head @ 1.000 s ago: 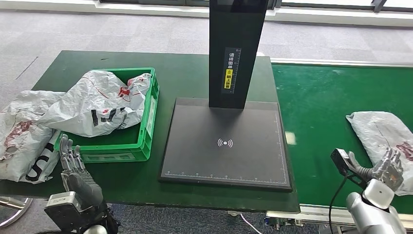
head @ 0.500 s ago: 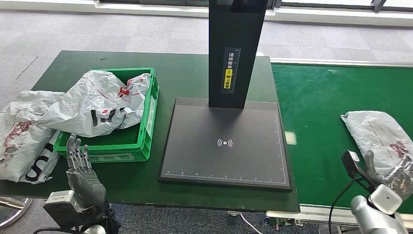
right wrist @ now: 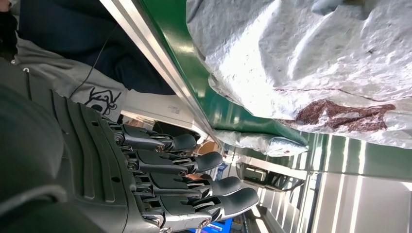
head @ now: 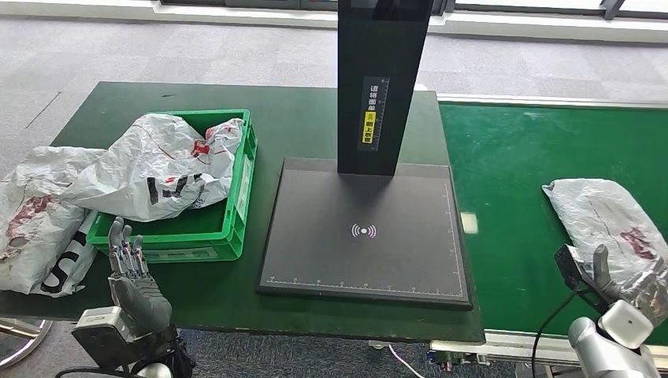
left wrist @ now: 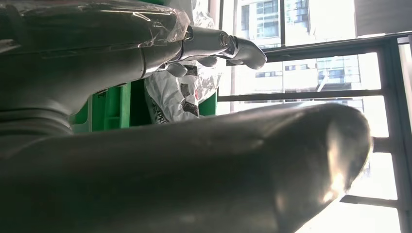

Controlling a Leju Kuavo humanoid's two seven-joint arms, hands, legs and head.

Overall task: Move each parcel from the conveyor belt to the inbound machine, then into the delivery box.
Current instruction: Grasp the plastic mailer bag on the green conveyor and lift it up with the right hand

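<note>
A grey crumpled parcel (head: 606,224) lies on the green conveyor belt (head: 520,173) at the right. My right hand (head: 626,285) is at the parcel's near end by the belt's front edge. The right wrist view shows this hand (right wrist: 194,179) with its fingers straight and apart, holding nothing, and the parcel (right wrist: 316,63) just beyond them. My left hand (head: 132,272) stands open, fingers up, in front of the green delivery box (head: 236,206). A white parcel (head: 169,165) lies in the box. The black plate of the inbound machine (head: 366,232) is bare.
The machine's black column (head: 382,79) rises behind the plate. Another parcel (head: 35,213) hangs over the table's left edge beside the box. In the left wrist view the box (left wrist: 111,107) and a parcel (left wrist: 180,92) lie past my fingers (left wrist: 218,46).
The parcel on the belt has drifted left, towards the machine. My right hand has shifted slightly near the belt's front edge. The left hand has shifted slightly right.
</note>
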